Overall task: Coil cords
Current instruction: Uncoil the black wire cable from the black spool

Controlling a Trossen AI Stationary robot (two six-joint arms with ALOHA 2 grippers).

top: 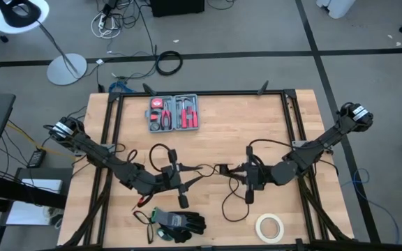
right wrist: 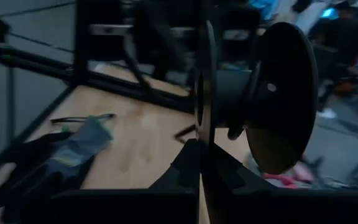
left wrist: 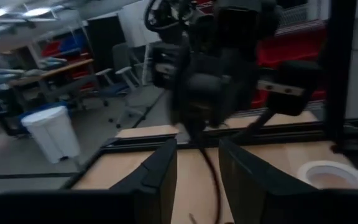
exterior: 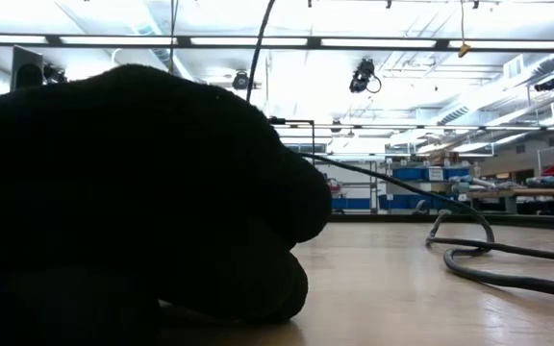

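A thin black cord (top: 208, 169) is held up over the middle of the wooden table (top: 222, 118), a loose loop hanging down; the left gripper (left wrist: 197, 174), fingers apart, has the cord running between them; the right gripper (top: 223, 169), fingers pressed together, pinches a flat spool (right wrist: 278, 93) on the cord. It looks light, limp and springy; best taken near its free tail.

The thin black flexible cord (top: 187, 169) is held uncoiled above the middle of the wooden table, strung loosely from one side toward the other. One end curls into an open loop (top: 160, 155) above the strand; the other end sweeps down into a wide loose curve (top: 230, 209) near the front edge.
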